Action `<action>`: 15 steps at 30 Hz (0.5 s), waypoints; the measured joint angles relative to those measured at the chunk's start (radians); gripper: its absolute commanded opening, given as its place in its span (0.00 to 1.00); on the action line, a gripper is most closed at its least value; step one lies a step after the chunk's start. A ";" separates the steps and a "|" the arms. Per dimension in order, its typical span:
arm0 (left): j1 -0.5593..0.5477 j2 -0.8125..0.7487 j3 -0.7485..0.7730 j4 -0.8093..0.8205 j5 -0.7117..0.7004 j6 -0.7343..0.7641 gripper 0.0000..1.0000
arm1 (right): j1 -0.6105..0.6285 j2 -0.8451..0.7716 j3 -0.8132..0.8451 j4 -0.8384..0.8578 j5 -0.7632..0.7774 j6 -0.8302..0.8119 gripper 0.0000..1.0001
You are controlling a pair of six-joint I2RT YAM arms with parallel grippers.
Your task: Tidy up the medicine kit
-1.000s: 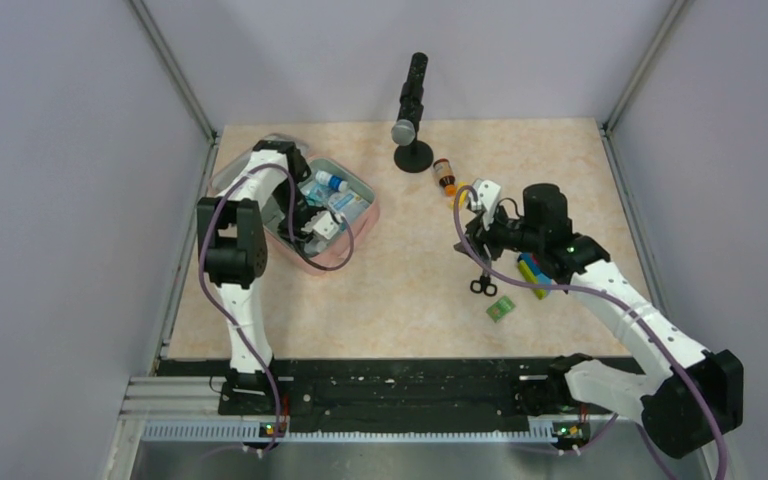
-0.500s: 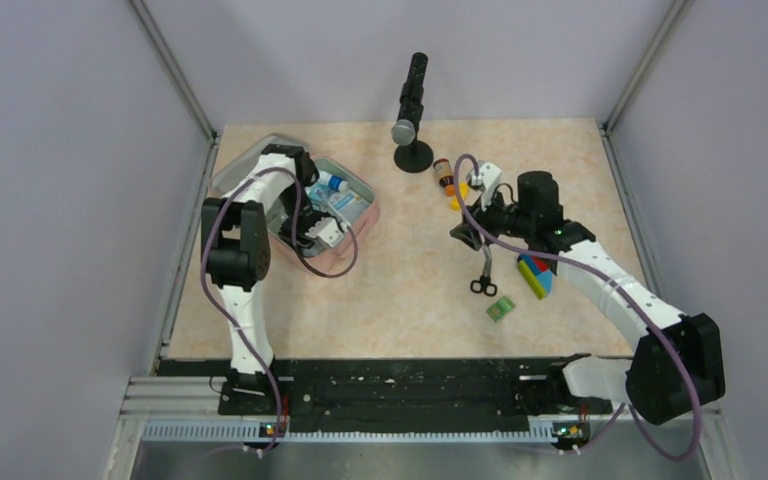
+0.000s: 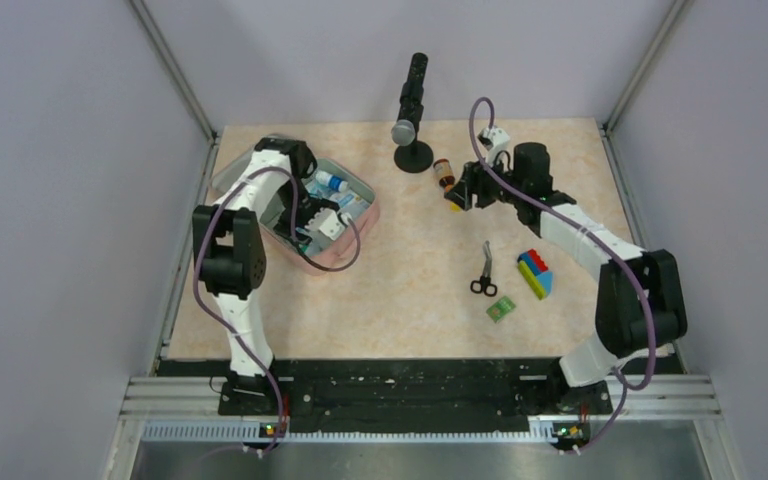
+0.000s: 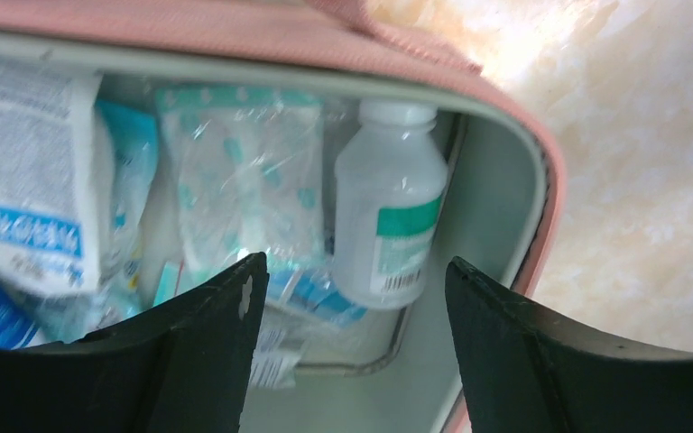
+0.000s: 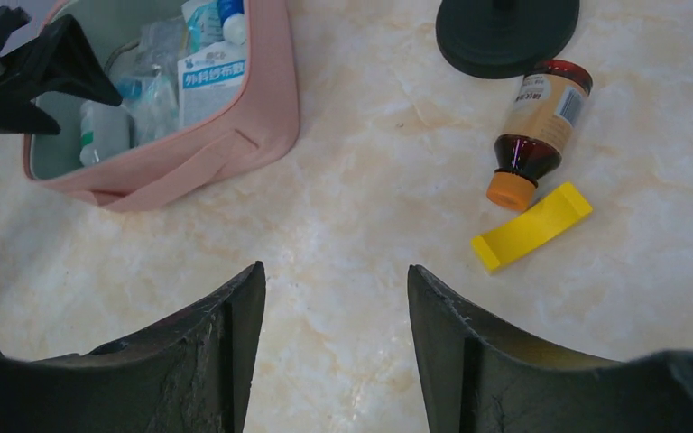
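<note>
On a beige, marble-patterned table (image 3: 410, 250), a pink medicine kit (image 3: 326, 263) is seen at the far left. It is a soft fabric case, squarish with rounded corners and a smooth grey lining. It lies open and faces upward, set askew so that its sides run diagonally to the table edges, with one rounded corner pointing near and right.

Inside the case the left gripper (image 4: 350, 271) is poised with its black jaws spread wide and nothing held between them. Below it lie crinkly clear packets (image 4: 235, 171) printed in teal and a white plastic bottle (image 4: 388, 216) with a teal label, resting on its side against the case wall.

At the far middle, the right gripper (image 5: 336, 271) is partly open and empty, above bare table.

Past it, a black stand (image 3: 412, 110) with a round base is set upright. A multicoloured brick block (image 3: 534, 273) and black scissors (image 3: 484, 272) lie near the right of centre.

A brown glass bottle (image 5: 537, 126) with an orange cap lies on its side, a flat yellow strip (image 5: 532, 225) just beside the cap. A small green packet (image 3: 501, 309) lies near the scissors.
</note>
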State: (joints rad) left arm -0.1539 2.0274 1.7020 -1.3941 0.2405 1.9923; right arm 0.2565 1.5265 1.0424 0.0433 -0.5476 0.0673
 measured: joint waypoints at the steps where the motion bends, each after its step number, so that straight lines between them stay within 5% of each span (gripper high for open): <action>1: 0.001 -0.007 0.013 -0.002 -0.005 -0.010 0.79 | 0.000 0.023 0.011 0.013 0.005 0.019 0.58; 10: 0.024 -0.142 0.076 0.005 0.071 -0.145 0.77 | 0.000 0.254 0.175 0.041 0.126 0.066 0.44; 15: 0.025 -0.328 0.034 0.104 0.286 -0.431 0.72 | 0.000 0.368 0.290 0.038 0.183 0.011 0.40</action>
State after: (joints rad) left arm -0.1287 1.6989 1.7359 -1.2900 0.5266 1.5608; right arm 0.2562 1.8946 1.3327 0.0811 -0.3649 0.0788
